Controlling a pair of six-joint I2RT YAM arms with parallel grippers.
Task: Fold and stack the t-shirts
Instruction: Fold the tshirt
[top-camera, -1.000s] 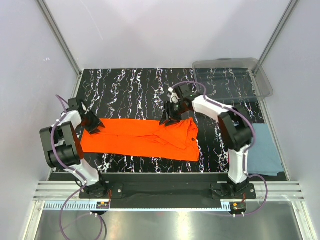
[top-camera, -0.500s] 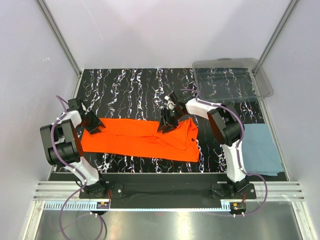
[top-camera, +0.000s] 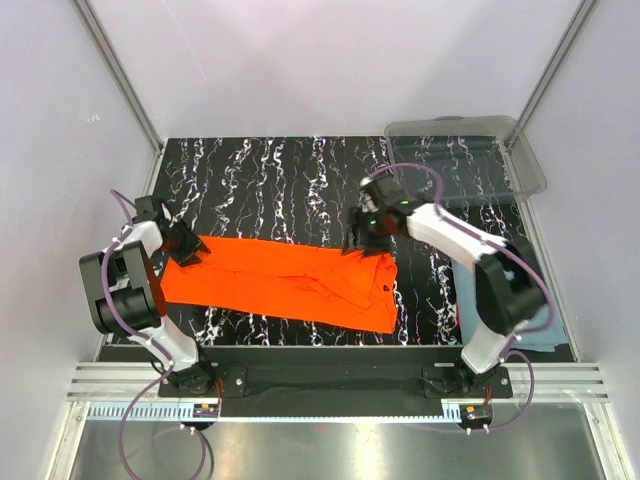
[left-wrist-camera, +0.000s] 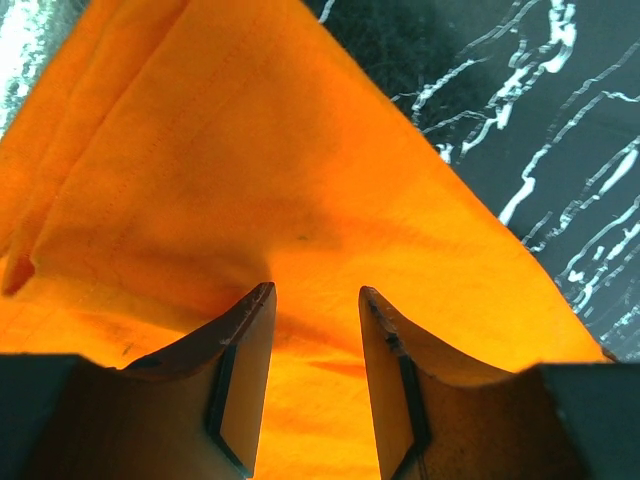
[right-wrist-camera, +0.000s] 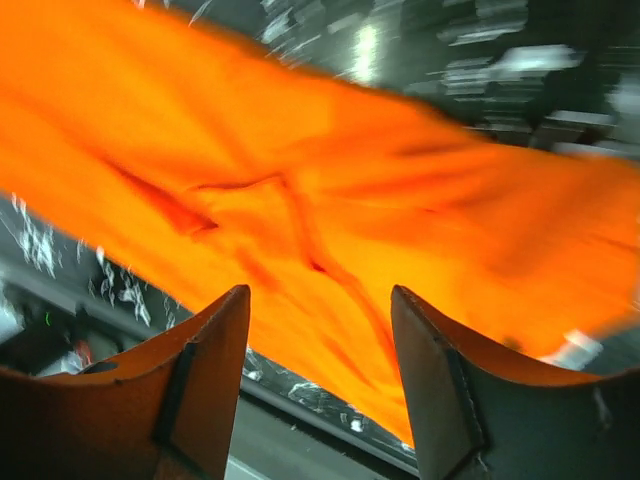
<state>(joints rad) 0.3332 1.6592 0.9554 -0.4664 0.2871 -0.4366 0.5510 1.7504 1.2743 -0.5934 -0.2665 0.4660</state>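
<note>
Left pincer (top-camera: 186, 250) sits at the left end of the orange shirt (top-camera: 280, 282), fingers parted over the cloth, nothing visibly pinched. Right pincer (top-camera: 362, 238) hangs wide open above the rumpled right end. Shirt lies as a long band across the surface (top-camera: 260, 180); blue-grey shirt (top-camera: 548, 325) waits at the right edge. My worry: a grab into those wrinkles catches uneven layers, and without a firm anchor the whole band drags crooked.

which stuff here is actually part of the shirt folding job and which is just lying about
Part of the job:
- bright orange cloth t-shirt, spread across the middle
- muted blue-grey cloth t-shirt, at the right side

Just lying about:
- clear plastic bin, far right corner
</note>
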